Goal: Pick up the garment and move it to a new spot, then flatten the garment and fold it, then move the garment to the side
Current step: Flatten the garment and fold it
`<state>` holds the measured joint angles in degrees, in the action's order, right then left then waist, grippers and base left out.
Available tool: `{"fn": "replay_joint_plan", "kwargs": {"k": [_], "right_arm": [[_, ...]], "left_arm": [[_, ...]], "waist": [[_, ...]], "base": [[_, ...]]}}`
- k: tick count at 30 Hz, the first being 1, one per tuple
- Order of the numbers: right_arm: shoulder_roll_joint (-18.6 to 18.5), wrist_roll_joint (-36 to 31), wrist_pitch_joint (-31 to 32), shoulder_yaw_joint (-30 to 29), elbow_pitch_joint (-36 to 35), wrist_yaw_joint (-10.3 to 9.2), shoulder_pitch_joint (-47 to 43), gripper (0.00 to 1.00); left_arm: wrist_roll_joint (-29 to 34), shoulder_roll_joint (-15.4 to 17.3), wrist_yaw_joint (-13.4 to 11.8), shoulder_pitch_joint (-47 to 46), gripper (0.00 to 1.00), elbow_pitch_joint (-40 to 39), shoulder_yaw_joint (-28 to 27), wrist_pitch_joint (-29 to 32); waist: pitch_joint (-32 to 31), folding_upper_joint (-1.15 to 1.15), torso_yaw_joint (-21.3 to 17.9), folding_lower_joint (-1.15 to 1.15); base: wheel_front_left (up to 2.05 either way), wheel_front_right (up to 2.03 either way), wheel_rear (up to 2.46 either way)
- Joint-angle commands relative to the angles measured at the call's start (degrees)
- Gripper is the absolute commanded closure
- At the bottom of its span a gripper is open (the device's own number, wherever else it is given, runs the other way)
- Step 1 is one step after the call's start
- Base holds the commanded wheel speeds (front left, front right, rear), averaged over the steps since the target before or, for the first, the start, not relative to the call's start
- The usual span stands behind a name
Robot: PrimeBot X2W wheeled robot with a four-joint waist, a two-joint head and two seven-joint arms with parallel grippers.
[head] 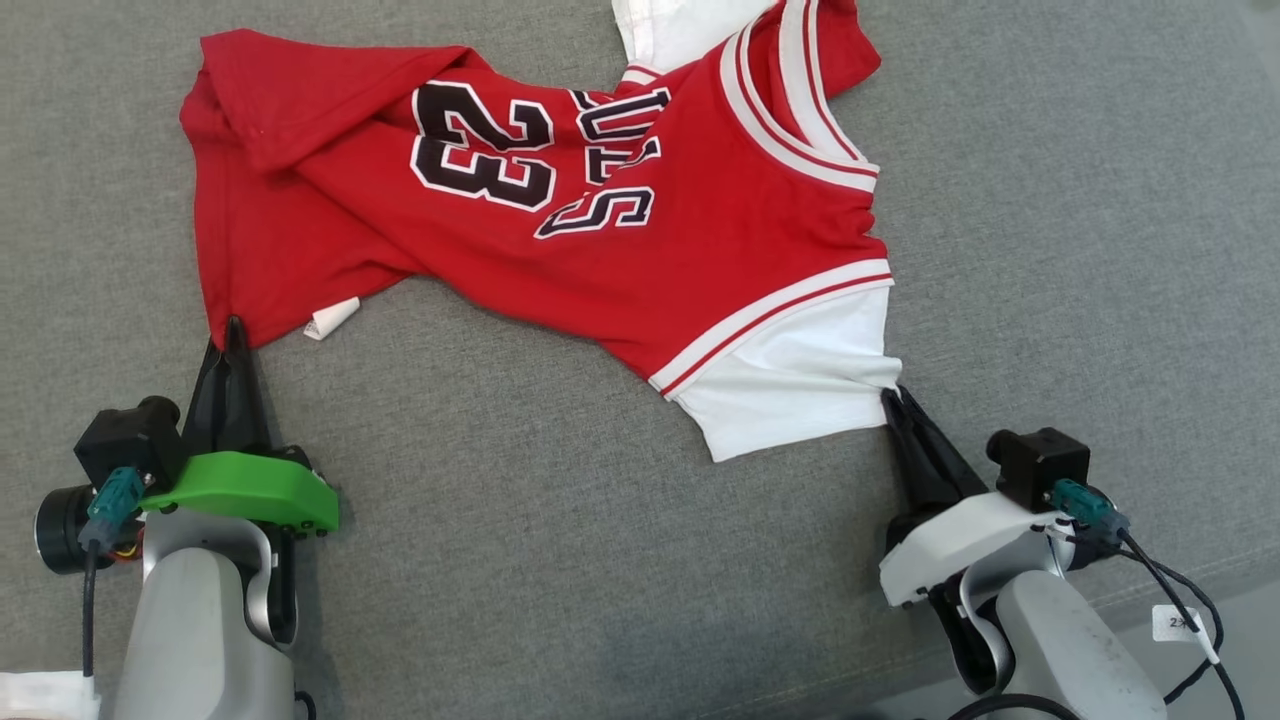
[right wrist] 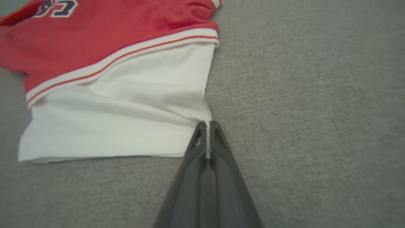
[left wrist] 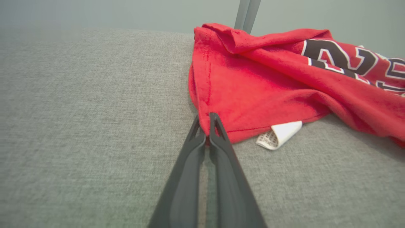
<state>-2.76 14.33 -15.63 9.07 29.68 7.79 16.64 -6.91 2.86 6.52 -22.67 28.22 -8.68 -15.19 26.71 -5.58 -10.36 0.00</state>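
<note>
**Both jaws pinched on the jersey's near corners**

Nearest the head camera, the left arm (head: 200, 620) rises from 7 o'clock and the right arm (head: 1070, 640) from 5 o'clock, and both end at the edge of the garment (head: 620, 280). The left jaws are pressed together on the red hem corner. The left wrist view shows that corner of the garment (left wrist: 253, 95) caught between the tips. The right jaws are closed just as tightly on the corner of the white sleeve (head: 800, 390). In the right wrist view a sliver of the white sleeve (right wrist: 120, 126) sits between the tips.

The garment is a red jersey with white and red striped trim. It lies rumpled across the upper middle of the head view, from 10 o'clock to 2 o'clock. Its black number 23 (head: 485, 145) faces up, and the far left part is folded over. In the right wrist view the garment (right wrist: 110, 47) lies from the centre out to 10 o'clock. A small white label (head: 332, 320) pokes out from under the hem just right of the left jaws. The left wrist view shows the label (left wrist: 280, 134) curled at 3 o'clock from the tips.

Everything rests on a counter (head: 560, 520) covered in grey cloth. A green cover (head: 250, 490) tops the left wrist and a white cover (head: 960, 540) tops the right. A black cable (head: 1180, 600) loops away at 4 o'clock.
</note>
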Motion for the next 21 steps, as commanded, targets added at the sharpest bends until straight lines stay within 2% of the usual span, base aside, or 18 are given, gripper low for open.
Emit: {"fn": "replay_joint_plan", "kwargs": {"k": [1, 5, 11, 15, 21], "right_arm": [[-0.6, 1.1, 0.7, -1.6, -0.4, -0.5, -1.2, 1.0], [-0.5, 1.9, 0.5, -3.2, -4.6, -0.36, -0.8, 1.0], [-2.3, 4.4, 0.5, -4.5, -14.5, -0.36, 3.2, 1.0], [-5.7, 6.0, 0.5, -3.8, -18.3, -0.36, 8.3, 1.0], [-11.2, 8.2, 0.5, -3.6, -21.4, -0.36, 19.0, 1.0]], "left_arm": [[-0.1, 0.1, 0.2, 1.3, 1.0, -1.1, 0.4, 0.1], [-0.6, 0.1, 0.4, 1.8, 1.0, -3.6, 0.5, 0.1], [1.2, 0.6, 0.9, 1.3, 1.0, -11.7, 0.6, 0.1], [2.6, 3.7, 1.0, -0.9, 1.0, -15.0, 2.6, 0.1], [1.6, 11.1, 0.9, -9.5, 1.0, -17.7, 8.1, 0.1]], "waist": [[-1.2, 0.0, 0.4, 0.0], [-3.3, 0.0, 1.0, 0.0], [-11.3, 0.0, 1.7, 0.0], [-18.5, 0.0, 2.3, 0.0], [-23.8, 0.0, 4.0, 0.0]], "base": [[0.0, 0.0, 0.0], [0.0, 0.0, 0.0], [0.0, 0.0, 0.0], [0.0, 0.0, 0.0], [0.0, 0.0, 0.0]]}}
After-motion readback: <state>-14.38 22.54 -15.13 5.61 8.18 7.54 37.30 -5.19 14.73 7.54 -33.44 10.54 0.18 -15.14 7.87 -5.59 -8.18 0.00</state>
